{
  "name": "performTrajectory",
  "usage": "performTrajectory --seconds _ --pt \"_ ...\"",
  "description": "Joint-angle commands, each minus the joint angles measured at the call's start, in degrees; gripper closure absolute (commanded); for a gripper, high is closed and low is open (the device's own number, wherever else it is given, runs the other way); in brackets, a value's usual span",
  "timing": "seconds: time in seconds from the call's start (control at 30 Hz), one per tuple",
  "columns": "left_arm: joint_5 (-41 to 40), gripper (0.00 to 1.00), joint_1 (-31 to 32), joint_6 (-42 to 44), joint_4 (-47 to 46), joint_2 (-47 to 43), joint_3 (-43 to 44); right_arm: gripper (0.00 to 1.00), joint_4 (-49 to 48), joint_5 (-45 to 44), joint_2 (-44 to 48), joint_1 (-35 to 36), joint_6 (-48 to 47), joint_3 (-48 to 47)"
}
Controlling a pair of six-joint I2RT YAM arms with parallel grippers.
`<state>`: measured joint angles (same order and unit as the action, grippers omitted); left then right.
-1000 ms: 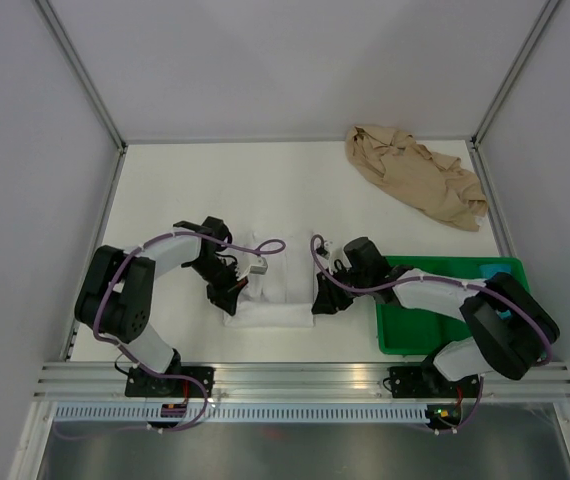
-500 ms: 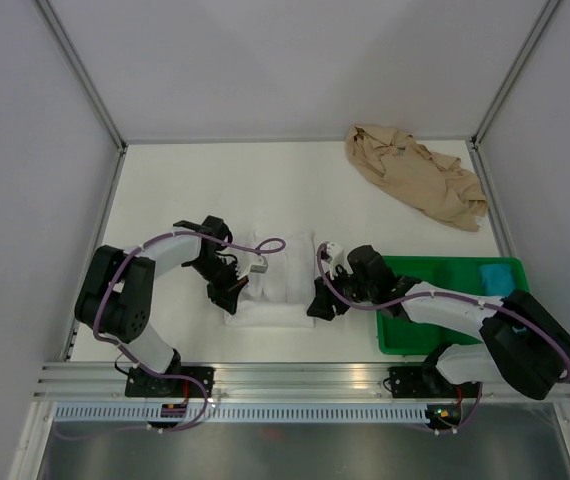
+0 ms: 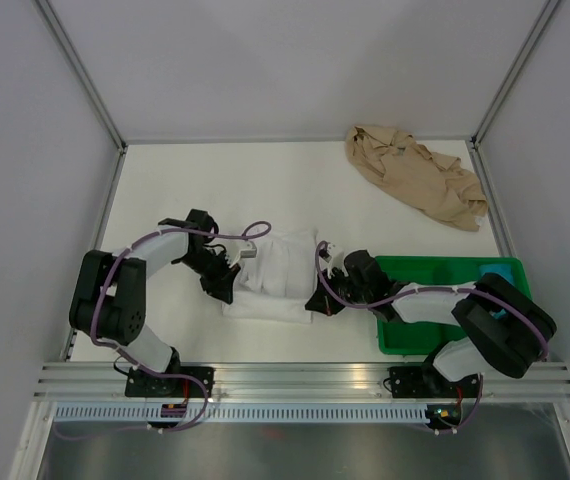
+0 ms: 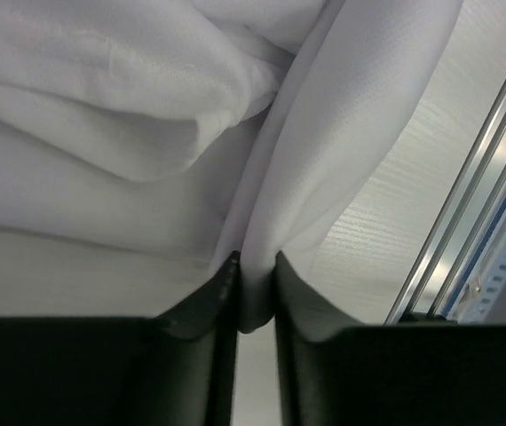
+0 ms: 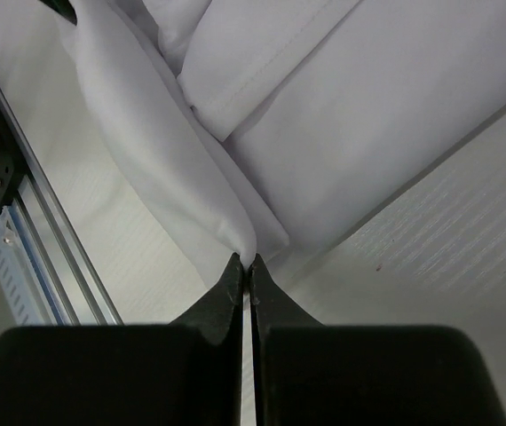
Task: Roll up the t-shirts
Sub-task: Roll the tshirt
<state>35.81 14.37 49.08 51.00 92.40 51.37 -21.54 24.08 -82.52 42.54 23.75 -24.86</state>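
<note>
white t-shirt [image 3: 277,272]: partly bundled, lying on the table [image 3: 215,190] near the front edge, between the two arms. Bulk of the cloth is bunched on the far side, with a flatter layer toward the near edge.
left gripper [image 4: 255,266]: clamped on a fold of the white cloth; the fabric is squeezed between the fingers and fans out above them. From above it sits at the shirt's near-left corner [image 3: 227,288].
right gripper [image 5: 247,264]: jaws almost fully together, a thin cloth edge pinched at the tips. From above it is at the near-right corner [image 3: 317,302].
why held this way: one grip per near corner, roughly level. My read is that this lets both arms carry the near edge over evenly, so the roll comes out straight and not skewed.
tan t-shirt [image 3: 415,180]: crumpled heap at the far-right corner, well apart from both arms, untouched. Probably second in line.
green tray [image 3: 397,345]: front right, just beside the right arm; its forearm crosses over it. Likely the drop-off for rolled shirts, but that is a guess.
teal item [image 3: 495,271]: in the tray's far-right corner; too small to identify.
count: 2 t-shirts (1 white, 1 tan), 2 grippers (both gripping white cloth), 1 tray, 1 teal item.
progress: white roll not finished, tan not begun.
</note>
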Motion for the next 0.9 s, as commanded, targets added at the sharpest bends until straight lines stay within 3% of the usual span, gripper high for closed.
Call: performTrajectory --seconds 0.0,0.1,0.47,0.63,0.87 --pt "3.21 0.83 -1.10 -4.69 -4.68 -2.66 -0.04 1.00 -3.77 0.18 -1.93 -0.53 2.53 0.69" --pt "4.09 0.98 -1.10 -5.31 -4.77 -3.10 -1.19 1.00 -4.04 1.41 -3.69 -0.53 4.02 0.17" --pt "4.88 0.98 -1.10 -0.21 2.00 -13.21 -6.46 1.00 0.36 6.34 4.30 2.46 9.74 1.75" --pt "3.74 0.98 -1.45 -3.28 0.42 -6.63 -3.13 1.00 3.26 5.54 -0.44 -0.08 7.19 -2.02" --pt "-1.45 0.98 -2.33 -5.22 -5.47 -0.30 -3.65 1.00 -2.27 3.52 -7.56 -3.61 9.39 -0.28"
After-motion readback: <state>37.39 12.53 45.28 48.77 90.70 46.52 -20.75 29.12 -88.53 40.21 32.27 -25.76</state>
